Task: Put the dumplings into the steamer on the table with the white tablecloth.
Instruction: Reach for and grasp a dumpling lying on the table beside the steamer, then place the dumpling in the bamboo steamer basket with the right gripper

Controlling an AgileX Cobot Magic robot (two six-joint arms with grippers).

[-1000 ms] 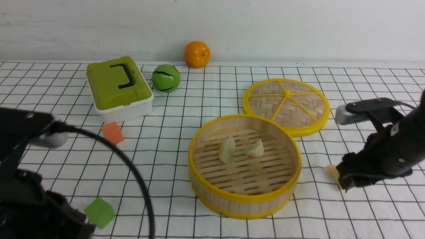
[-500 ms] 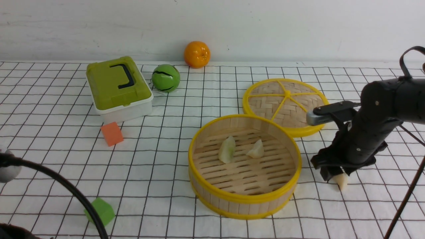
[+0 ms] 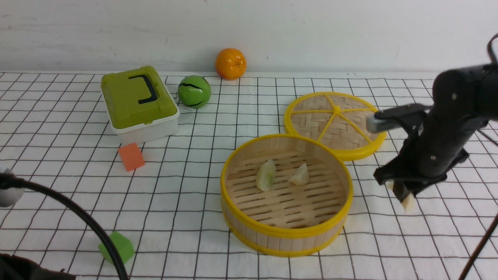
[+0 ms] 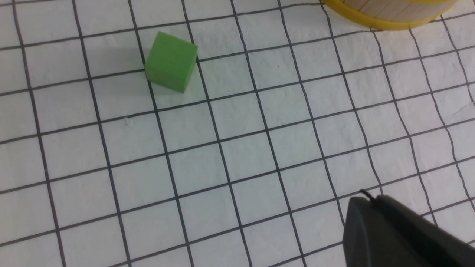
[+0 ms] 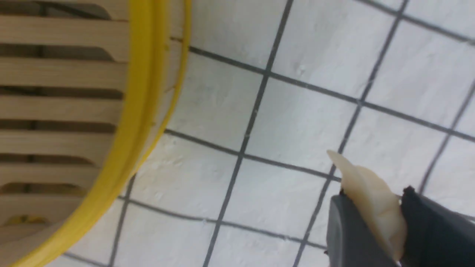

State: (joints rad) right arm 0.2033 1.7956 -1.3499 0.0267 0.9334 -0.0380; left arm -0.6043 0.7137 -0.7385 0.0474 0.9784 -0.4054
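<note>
At ten o'clock in the front view, a white box [image 3: 148, 130] with a green top [image 3: 134, 103] and dark handle [image 3: 149, 89]. Between ten and eleven, just beside it, a dark-striped green ball [image 3: 194, 91]. Just before twelve, an orange [image 3: 231, 64] near the pale wall [image 3: 311, 35]. Near three, a round woven lid [image 3: 311, 124] with yellow rim and spokes, lying flat. Near nine, a red-orange cube [image 3: 131, 157]; at eight, a green cube [image 3: 117, 247].

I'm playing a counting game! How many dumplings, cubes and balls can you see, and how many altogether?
Dumplings: 3 (two in the steamer, one held by the right gripper)
Cubes: 2 (one orange, one green)
Balls: 1 (green with dark stripes)
Total: 6
</note>
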